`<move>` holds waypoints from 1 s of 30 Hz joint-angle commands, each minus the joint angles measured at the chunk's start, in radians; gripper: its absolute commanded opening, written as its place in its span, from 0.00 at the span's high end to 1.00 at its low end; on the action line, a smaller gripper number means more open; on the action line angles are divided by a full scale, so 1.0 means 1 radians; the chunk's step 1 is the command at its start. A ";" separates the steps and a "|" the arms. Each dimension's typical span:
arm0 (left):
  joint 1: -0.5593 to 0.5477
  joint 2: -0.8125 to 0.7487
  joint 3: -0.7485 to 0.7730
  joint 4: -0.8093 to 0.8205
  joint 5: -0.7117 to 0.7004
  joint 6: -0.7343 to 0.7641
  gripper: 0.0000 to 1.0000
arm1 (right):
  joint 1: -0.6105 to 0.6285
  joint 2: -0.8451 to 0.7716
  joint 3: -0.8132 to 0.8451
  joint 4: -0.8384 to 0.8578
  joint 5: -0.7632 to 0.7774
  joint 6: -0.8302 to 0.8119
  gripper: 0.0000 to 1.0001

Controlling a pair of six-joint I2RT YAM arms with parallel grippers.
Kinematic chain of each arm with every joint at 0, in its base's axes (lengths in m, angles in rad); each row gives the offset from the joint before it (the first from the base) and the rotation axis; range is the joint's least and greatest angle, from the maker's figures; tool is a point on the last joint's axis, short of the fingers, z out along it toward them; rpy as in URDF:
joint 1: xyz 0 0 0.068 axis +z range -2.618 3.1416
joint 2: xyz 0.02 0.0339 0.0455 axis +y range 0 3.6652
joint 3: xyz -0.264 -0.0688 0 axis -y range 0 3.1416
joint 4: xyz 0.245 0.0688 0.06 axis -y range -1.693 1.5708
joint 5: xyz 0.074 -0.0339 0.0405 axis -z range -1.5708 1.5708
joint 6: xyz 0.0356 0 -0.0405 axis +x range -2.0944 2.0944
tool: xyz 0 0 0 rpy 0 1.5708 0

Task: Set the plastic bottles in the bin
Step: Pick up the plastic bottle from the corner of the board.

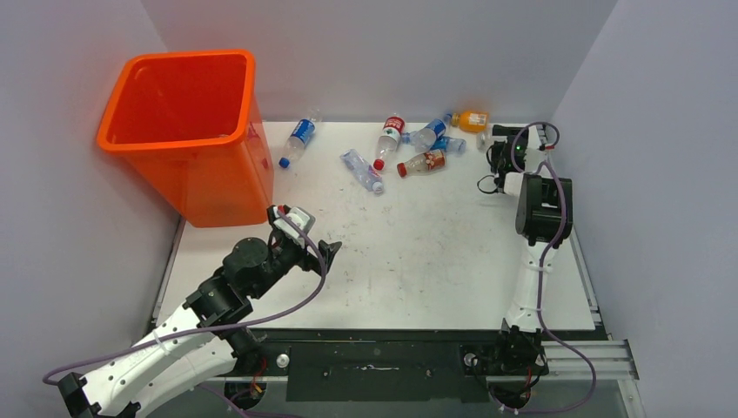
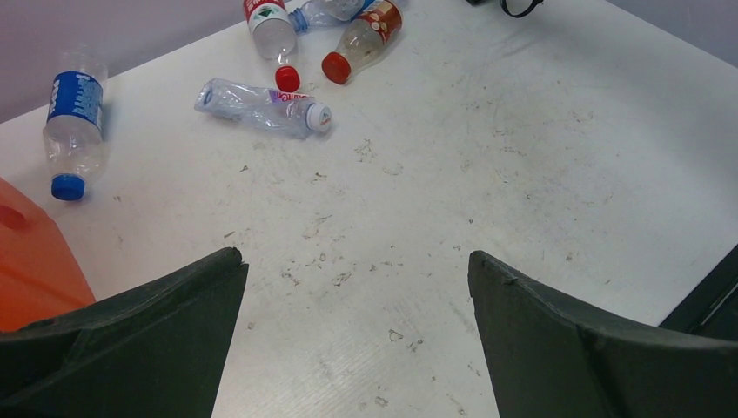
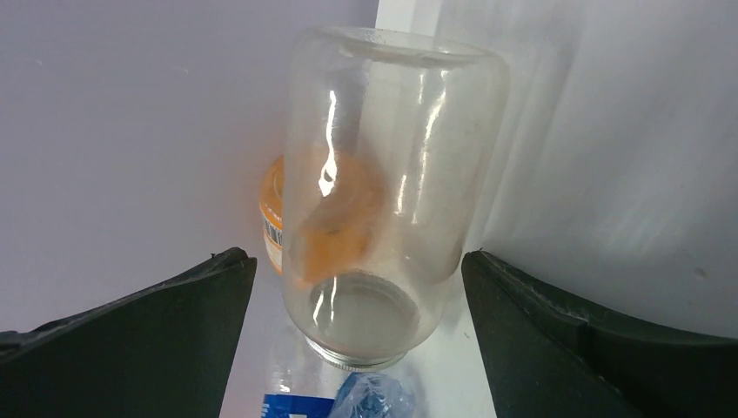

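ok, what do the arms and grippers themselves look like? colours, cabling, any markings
Both match: the left arm and right arm have white links with black joint housings, and a lilac cable loops loosely along each. The left gripper and right gripper carry matte black, wedge-shaped fingers. A small green light glows near the right wrist. No readable markings.

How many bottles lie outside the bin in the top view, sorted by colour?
Blue-labelled bottles: 3
Red-capped bottles: 2
Crushed clear bottle, white cap: 1
Orange bottle: 1
Plain clear jar, between the open right claw's fingers: 1
Total: 7 bottles and 1 jar. The third blue one is crumpled in the far cluster and hard to make out.
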 commanded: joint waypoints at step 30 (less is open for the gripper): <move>0.008 -0.005 0.012 0.019 -0.043 0.025 0.01 | -0.081 -0.205 -0.298 0.222 -0.206 -0.080 0.95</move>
